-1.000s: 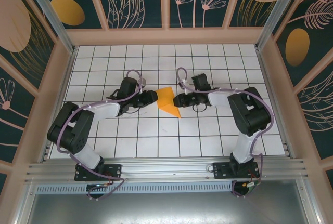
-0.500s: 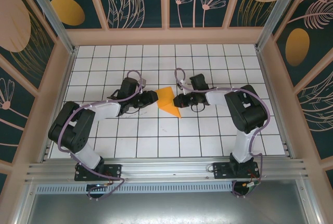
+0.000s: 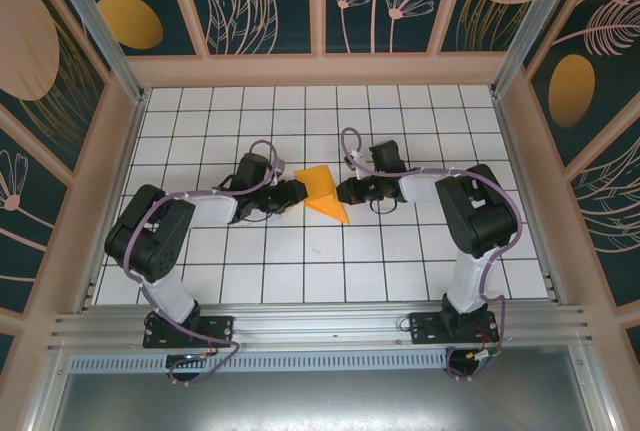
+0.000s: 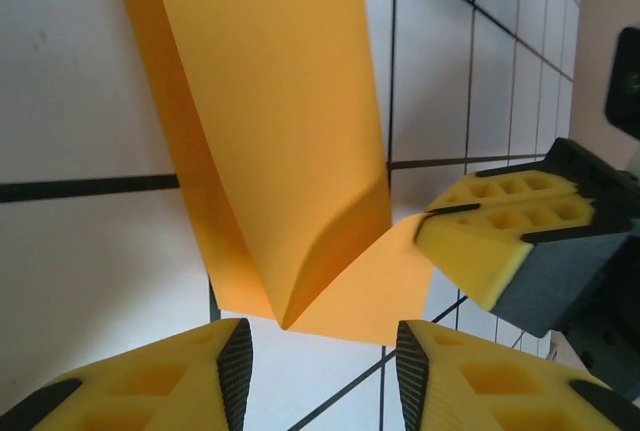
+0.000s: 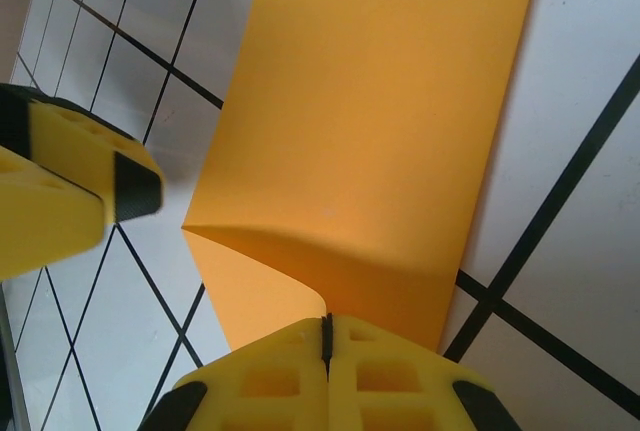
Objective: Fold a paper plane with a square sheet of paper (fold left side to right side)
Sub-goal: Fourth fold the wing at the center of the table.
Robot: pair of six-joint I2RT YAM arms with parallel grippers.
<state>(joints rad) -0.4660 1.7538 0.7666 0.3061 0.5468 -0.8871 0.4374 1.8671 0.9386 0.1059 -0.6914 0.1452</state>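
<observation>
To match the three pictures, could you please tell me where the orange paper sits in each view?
Top external: orange paper at centre, just above the middle.
Left wrist: orange paper upper centre, folded tip pointing down.
Right wrist: orange paper centre, reaching the top edge.
Shared landmark: white tiles with black lines.

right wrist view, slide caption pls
right pincer shut on the raised near edge of the folded paper

Bright orange paper [image 3: 322, 191]; table [image 3: 300, 273] white tiles, black grid lines.
</observation>
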